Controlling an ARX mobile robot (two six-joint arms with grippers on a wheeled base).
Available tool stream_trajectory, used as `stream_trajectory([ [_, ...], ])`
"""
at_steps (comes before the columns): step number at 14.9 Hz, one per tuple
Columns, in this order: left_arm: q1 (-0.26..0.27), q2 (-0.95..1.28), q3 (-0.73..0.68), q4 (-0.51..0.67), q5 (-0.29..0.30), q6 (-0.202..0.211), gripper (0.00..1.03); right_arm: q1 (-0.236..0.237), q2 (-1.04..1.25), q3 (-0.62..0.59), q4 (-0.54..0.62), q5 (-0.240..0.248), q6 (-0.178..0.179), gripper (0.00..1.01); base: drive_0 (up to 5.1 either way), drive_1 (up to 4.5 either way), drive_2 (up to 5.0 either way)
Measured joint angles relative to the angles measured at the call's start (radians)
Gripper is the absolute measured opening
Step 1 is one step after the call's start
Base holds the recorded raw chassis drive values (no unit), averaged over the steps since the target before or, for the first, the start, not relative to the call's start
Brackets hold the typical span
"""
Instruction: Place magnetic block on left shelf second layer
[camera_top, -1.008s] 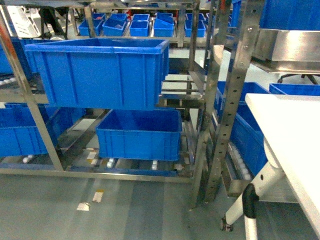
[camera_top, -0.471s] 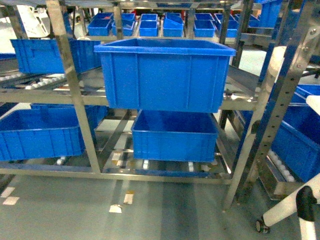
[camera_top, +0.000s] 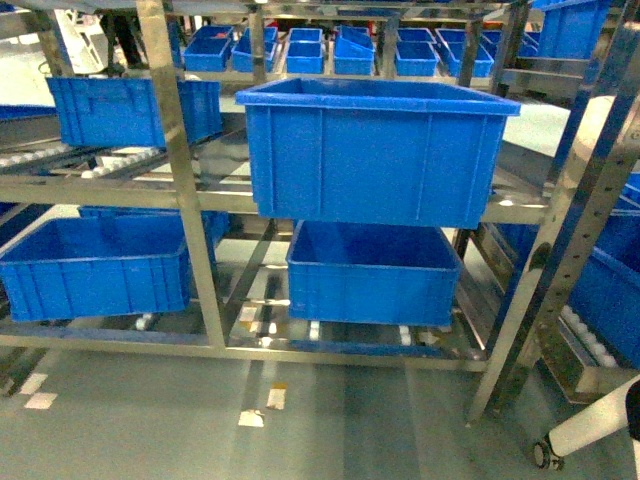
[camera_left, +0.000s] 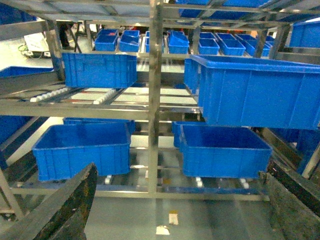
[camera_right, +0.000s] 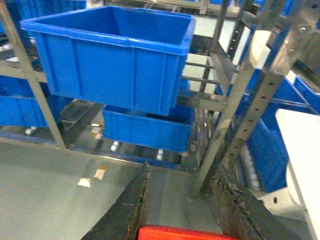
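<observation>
Right wrist view alone shows the right gripper (camera_right: 182, 207) clenched on the magnetic block (camera_right: 185, 233), bottom edge. Left gripper (camera_left: 175, 200) spread, empty. Bare floor (camera_top: 380, 420) fronts the rack's blue tub (camera_top: 375, 150).

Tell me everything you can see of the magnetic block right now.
Only a sliver of the magnetic block shows, in the right wrist view alone: a glossy red top edge, plastic-looking, cut off by the picture's bottom border. It sits between the right gripper jaws, whose dark, worn fingers flank it. Whether they touch it cannot be told.
</observation>
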Motion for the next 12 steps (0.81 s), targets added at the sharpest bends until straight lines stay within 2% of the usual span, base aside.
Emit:
stream_trajectory([
  [4, 0.0, 0.0, 0.0, 0.001, 0.003, 0.0, 0.98, 0.0, -0.001, 0.0, -0.002, 0.001, -0.003, 0.33, 0.0, 0.53, -0.5],
  [11, 0.0, 0.0, 0.0, 0.0, 0.003, 0.0, 0.98, 0.0, -0.004, 0.0, 0.0, 0.0, -0.003, 0.33, 0.1, 4.37, -4.2],
  [12, 0.0, 0.0, 0.0, 0.002, 0.003, 0.0, 0.98, 0.0, -0.004, 0.0, 0.0, 0.001, -0.003, 0.33, 0.0, 0.0, 0.0],
])
